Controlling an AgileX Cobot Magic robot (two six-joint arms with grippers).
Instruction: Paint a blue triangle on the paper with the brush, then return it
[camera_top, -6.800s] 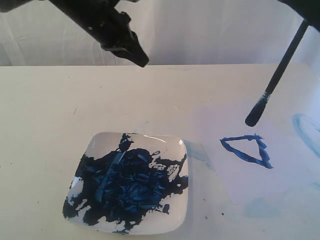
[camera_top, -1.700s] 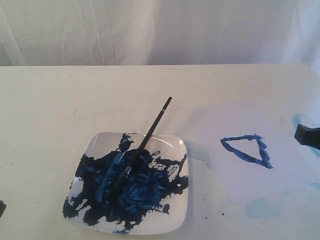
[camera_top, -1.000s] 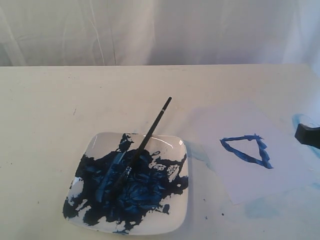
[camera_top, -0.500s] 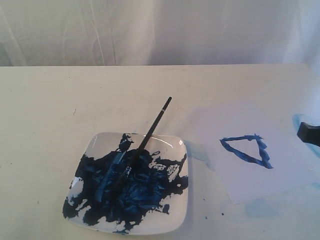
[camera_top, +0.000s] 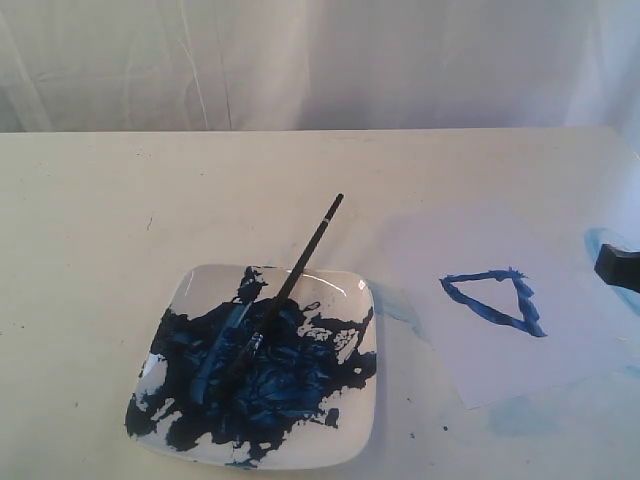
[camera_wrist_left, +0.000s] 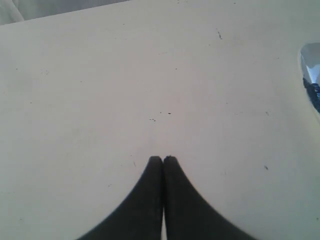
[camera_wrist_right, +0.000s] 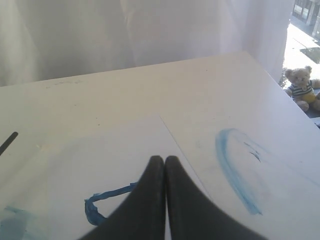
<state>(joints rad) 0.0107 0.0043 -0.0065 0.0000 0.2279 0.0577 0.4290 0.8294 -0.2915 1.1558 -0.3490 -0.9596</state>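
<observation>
The black-handled brush lies on the white plate, bristles in the dark blue paint, handle end sticking out over the plate's far rim. A dark blue triangle is painted on the white paper to the plate's right. My right gripper is shut and empty, over the paper beside the triangle; only its black tip shows at the right edge of the exterior view. My left gripper is shut and empty above bare table, with a corner of the plate at the frame's edge.
A pale blue curved smear marks the table beside the paper, also visible in the exterior view. A white curtain hangs behind the table. A teddy bear sits beyond the table's far corner.
Since the earliest frame the brush left the right gripper and now rests on the plate; both arms have pulled away. The right gripper's tip is now still.
</observation>
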